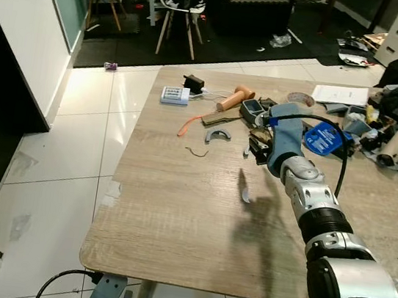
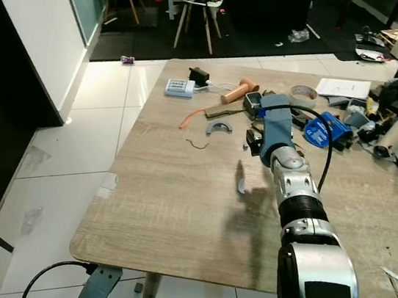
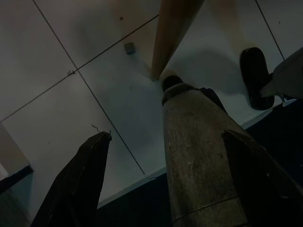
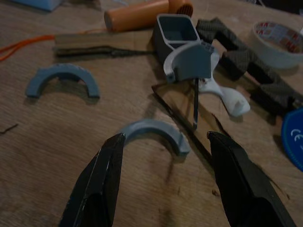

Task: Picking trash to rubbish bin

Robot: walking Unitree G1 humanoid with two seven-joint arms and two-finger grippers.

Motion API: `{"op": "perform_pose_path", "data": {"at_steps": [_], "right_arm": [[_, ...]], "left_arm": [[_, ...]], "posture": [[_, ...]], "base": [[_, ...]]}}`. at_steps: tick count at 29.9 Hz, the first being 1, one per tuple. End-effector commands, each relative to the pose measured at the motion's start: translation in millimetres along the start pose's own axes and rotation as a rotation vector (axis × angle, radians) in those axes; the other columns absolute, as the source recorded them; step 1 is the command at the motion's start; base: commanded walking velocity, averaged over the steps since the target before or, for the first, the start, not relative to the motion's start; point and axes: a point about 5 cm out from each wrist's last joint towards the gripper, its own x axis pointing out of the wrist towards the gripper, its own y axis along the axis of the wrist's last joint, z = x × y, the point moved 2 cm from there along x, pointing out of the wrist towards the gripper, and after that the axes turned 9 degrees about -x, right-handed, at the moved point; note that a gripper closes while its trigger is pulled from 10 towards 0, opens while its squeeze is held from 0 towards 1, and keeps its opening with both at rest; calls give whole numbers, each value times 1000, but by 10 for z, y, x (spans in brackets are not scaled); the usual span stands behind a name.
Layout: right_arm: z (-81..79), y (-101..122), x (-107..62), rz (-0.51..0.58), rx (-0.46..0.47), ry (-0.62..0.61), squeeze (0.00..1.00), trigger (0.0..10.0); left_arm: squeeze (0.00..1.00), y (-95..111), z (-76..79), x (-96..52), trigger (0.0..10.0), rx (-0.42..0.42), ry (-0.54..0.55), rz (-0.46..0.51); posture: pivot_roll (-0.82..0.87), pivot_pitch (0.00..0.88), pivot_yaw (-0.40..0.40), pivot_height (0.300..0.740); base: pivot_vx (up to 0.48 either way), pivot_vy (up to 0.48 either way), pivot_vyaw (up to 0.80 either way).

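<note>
Clutter lines the far edge of the counter [image 1: 175, 212], and the right end effector [image 4: 163, 182] is reached out over it, low above the wood, fingers spread wide with nothing between them. Dead centre in that gap, in the right wrist view, lies a small grey curved scrap [image 4: 154, 132], flat on the wood just ahead of the fingertips, and that looks like the piece of trash being lined up. The open spread makes sense: each finger can pass to one side of the arc before closing. A second grey arc [image 4: 61, 78] sits nearby, apart from the first, with an orange-handled tool [image 4: 142, 13], a grey open box [image 4: 176, 29] and a roll of tape [image 4: 279, 40] further back. The left end effector [image 3: 165, 156] hangs idle below counter height, also spread and empty, pointing at the tiled floor [image 3: 61, 71]. No bin is in sight here, so carrying comes later, I'd judge.
</note>
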Motion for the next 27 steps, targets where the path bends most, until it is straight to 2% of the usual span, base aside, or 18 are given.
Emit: {"op": "perform_pose_path", "data": {"at_steps": [1, 4, 8, 27], "right_arm": [[-72, -108, -3, -44, 15, 28, 0, 10000], [-190, -213, -9, -81, 74, 80, 0, 10000], [-237, -207, -2, -72, 119, 87, 0, 10000], [-308, -225, 6, -70, 168, 53, 0, 10000]], "left_arm": [[0, -130, -14, -21, 10000, 5, 1, -47], [0, -148, -10, -25, 10000, 6, -2, -48], [0, -178, -2, -31, 10000, 6, -5, -52], [0, -399, 1, -90, 10000, 23, -18, -88]], "posture": [[-140, 61, 74, 740], [-136, 76, 77, 740], [-133, 87, 80, 740], [-107, 161, 96, 740]], "base": [[0, 0, 0], [0, 0, 0], [0, 0, 0], [0, 0, 0]]}}
